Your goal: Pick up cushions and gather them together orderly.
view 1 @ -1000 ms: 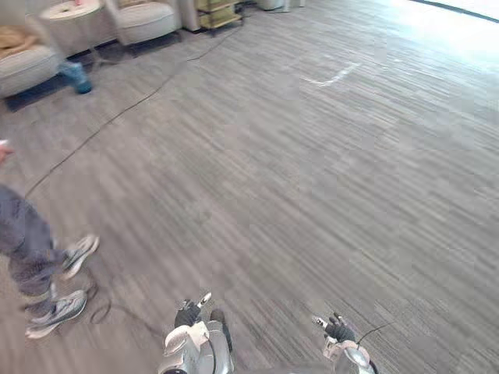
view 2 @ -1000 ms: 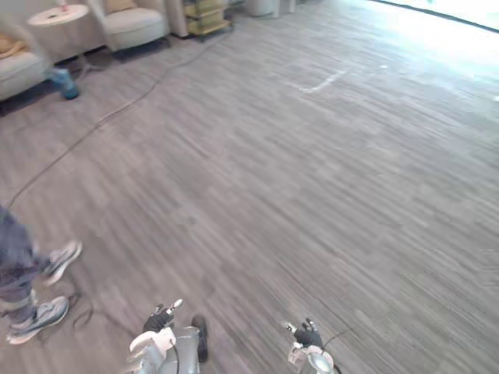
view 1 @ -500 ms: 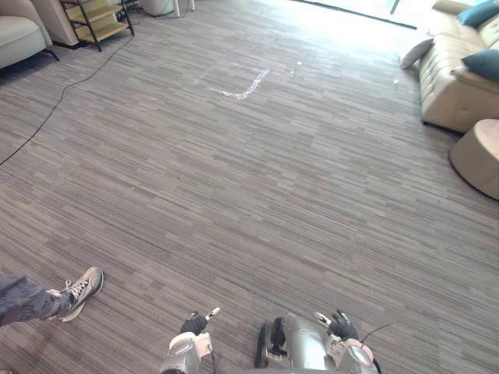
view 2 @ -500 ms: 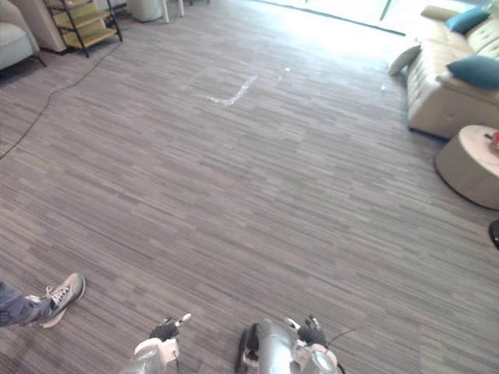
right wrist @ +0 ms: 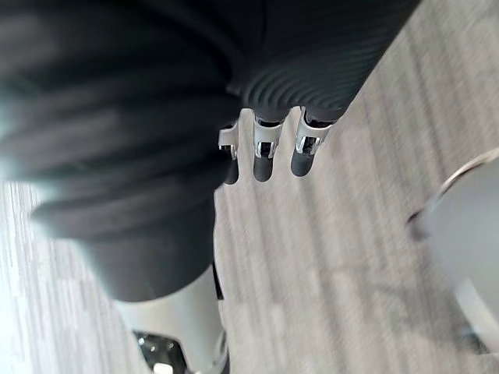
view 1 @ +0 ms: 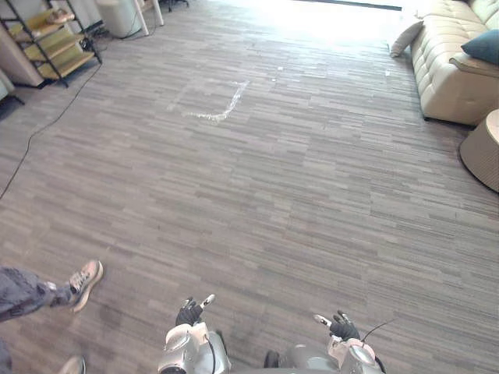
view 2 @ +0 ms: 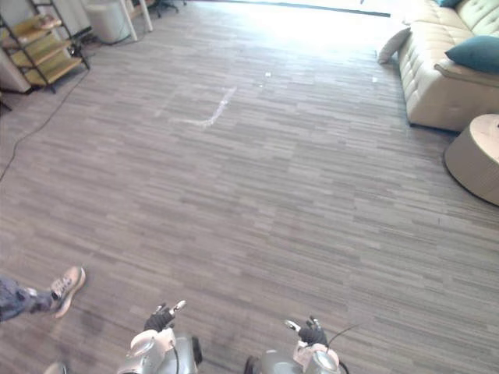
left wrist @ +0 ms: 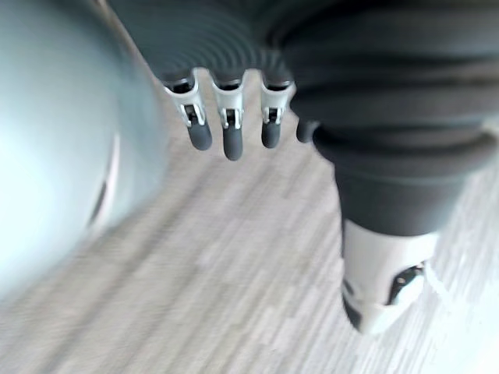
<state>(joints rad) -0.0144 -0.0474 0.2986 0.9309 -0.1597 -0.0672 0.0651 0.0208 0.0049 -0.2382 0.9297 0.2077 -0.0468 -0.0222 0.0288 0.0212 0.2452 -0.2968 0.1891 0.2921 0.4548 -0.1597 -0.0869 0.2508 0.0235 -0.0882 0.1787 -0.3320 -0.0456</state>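
A teal cushion (view 1: 483, 45) lies on the cream sofa (view 1: 448, 74) at the far right. A pale cushion (view 1: 405, 37) leans against that sofa's end, down by the floor. My left hand (view 1: 189, 312) and right hand (view 1: 337, 326) hang low at the bottom edge, far from both cushions. The left wrist view has the left hand's fingers (left wrist: 224, 132) straight over bare floor, holding nothing. The right hand's fingers (right wrist: 263, 152) are likewise straight and hold nothing.
A round woven ottoman (view 1: 485, 148) stands in front of the sofa. A metal shelf (view 1: 48, 40) and a white bin (view 1: 121, 15) are at the far left. A person's shoe (view 1: 86, 277) is at lower left. A thin cable (view 1: 37, 134) runs over the floor.
The camera has swung round to the right: the armchairs and side table left the picture and the sofa, cushions and ottoman came in. Both hands stay low and open.
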